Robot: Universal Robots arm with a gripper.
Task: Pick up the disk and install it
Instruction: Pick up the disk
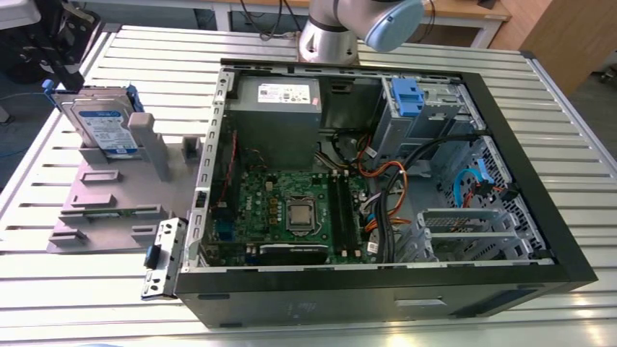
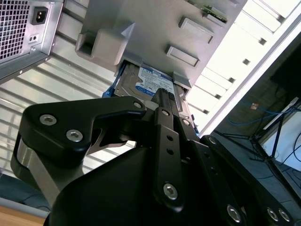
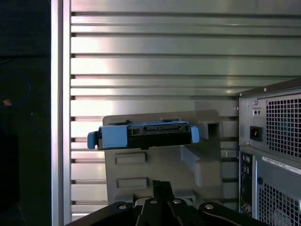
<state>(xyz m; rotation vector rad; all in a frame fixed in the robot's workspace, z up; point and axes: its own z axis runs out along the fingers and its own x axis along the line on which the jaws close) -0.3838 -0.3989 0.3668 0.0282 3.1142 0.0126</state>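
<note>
On the grey holder [image 1: 106, 195], at ten o'clock of the case [image 1: 386, 289] in the exterior view, the disk [image 1: 104, 129] is stood upright, near the gripper [image 2: 162, 96], which is shut on nothing.

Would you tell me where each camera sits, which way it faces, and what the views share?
Exterior view: raised off the arm, looking down on the open computer case, the disk standing in a grey fixture at the exterior view's left; an arm joint shows.
First wrist view: on the arm, facing the disk's connector end; gripper in foreground.
Second wrist view: on the arm, looking past the gripper at the disk's label.
Shared: disk and grey fixture in all three.
</note>
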